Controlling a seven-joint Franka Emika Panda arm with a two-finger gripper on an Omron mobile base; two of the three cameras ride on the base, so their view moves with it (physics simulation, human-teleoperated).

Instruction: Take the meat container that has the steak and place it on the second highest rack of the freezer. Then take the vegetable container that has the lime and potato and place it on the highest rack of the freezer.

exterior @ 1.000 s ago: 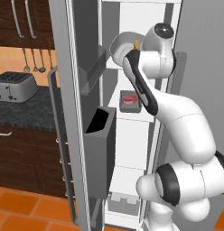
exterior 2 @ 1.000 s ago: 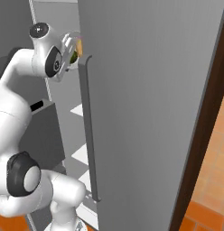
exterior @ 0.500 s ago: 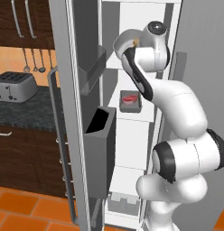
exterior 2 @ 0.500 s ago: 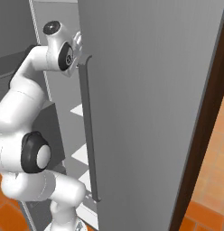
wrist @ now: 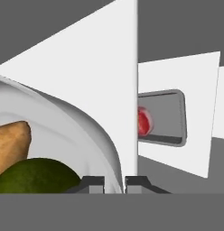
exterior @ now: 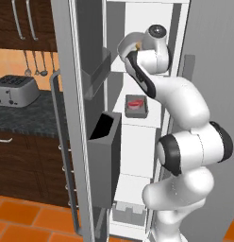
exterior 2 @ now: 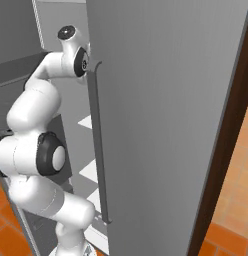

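My gripper [wrist: 114,182] is shut on the rim of the white vegetable container [wrist: 73,126], which holds the green lime [wrist: 37,177] and the tan potato [wrist: 11,140]. In the left base view this container [exterior: 124,46] is up inside the freezer [exterior: 137,14], over the highest rack [wrist: 86,63]; I cannot tell whether it rests there. One level below, the grey meat container [exterior: 136,105] with the red steak [exterior: 135,103] sits on the second highest rack [exterior: 137,122]. The hand view shows that container [wrist: 164,118] and the steak [wrist: 144,121] past the top shelf's edge.
The freezer door stands open to the left with dark grey bins [exterior: 104,158]. The closed grey fridge door with its long handle [exterior 2: 96,150] is tight on the arm's right. A toaster [exterior: 14,90] stands on the dark counter at left.
The arm has pushed the vegetable container deeper into the top of the freezer. In the right base view it has gone behind the closed door's edge. The meat container has not moved.
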